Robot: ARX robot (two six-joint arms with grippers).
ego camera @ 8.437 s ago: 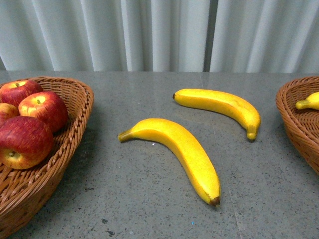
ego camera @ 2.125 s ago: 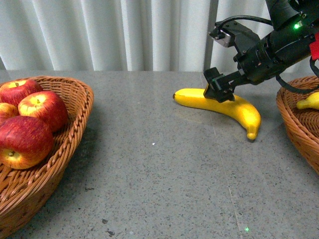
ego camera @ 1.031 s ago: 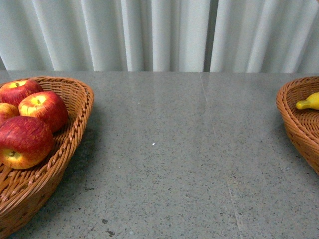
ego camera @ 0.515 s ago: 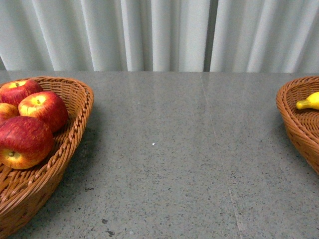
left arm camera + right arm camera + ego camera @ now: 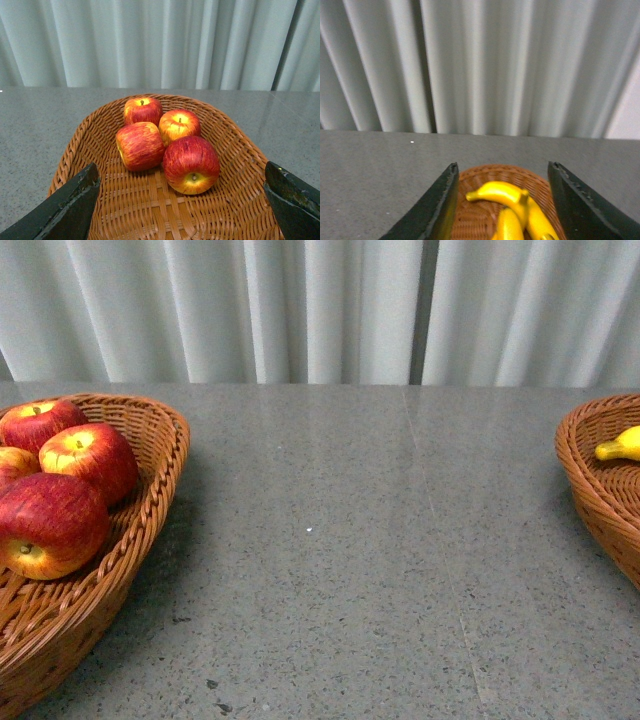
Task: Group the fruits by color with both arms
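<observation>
Front view, apples (image 5: pixel 70 490) in left basket (image 5: pixel 150 520), bananas (image 5: pixel 512 210) under wide right tool (image 5: pixel 502 200), left tool (image 5: pixel 182 200) wide.

The right end effector (image 5: pixel 502 200) has two black fingers (image 5: pixel 436 205) spread wide apart, with nothing between them. Past the fingers sits a brown woven basket (image 5: pixel 475 210) on the gray bench (image 5: pixel 375 185). Yellow bananas (image 5: pixel 512 205) lie inside the basket — one curves across the top, and others lie under it, touching. How many bananas there are is hard to tell. Behind the bench hangs a pale curtain (image 5: pixel 480 65) with long folds.
</observation>
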